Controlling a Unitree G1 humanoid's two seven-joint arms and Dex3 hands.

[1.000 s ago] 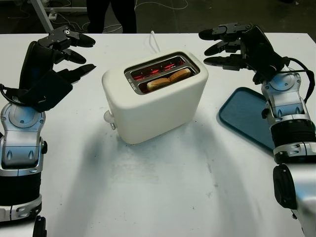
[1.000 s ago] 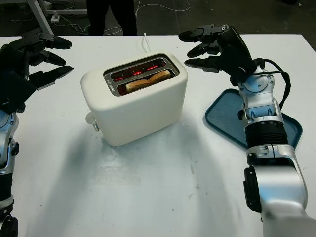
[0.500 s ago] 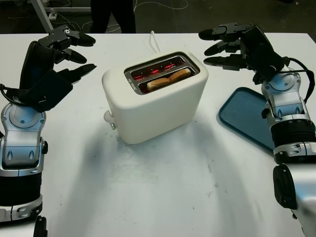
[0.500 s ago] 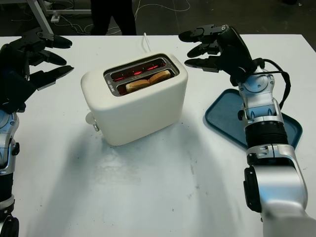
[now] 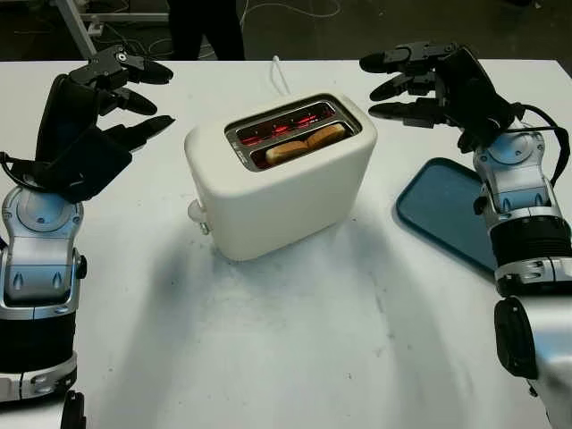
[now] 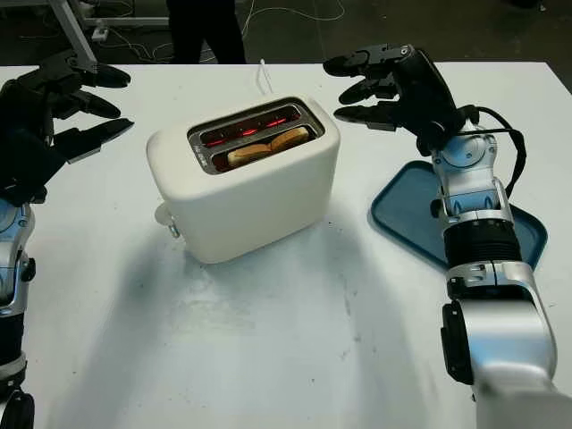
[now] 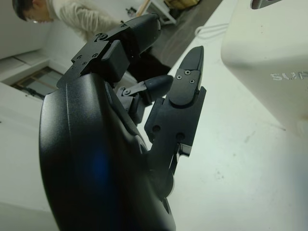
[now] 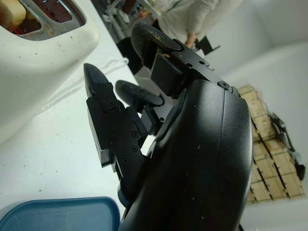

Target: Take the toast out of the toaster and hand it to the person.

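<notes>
Left eye view, white flat counter (image 5: 295, 349): carries everything.
Cream rounded toaster (image 5: 281, 174): mid-counter, slots glowing red.
Blue plastic tray (image 5: 447, 213): beside right arm.
Left hand (image 5: 121, 89), right hand (image 5: 411, 82): open, flanking toaster, holding nothing.
Golden toast slice (image 5: 306, 143): in near slot; nothing done yet.

Toaster (image 5: 279, 174) sits mid-frame on the table (image 5: 295, 357), toast (image 5: 306, 143) down in its nearer slot. Left hand (image 5: 112, 94) hangs open upper left, right hand (image 5: 420, 80) open upper right. Tray (image 5: 442, 210) lies right of the toaster. A person (image 5: 207, 27) stands behind the table at the top edge.
</notes>
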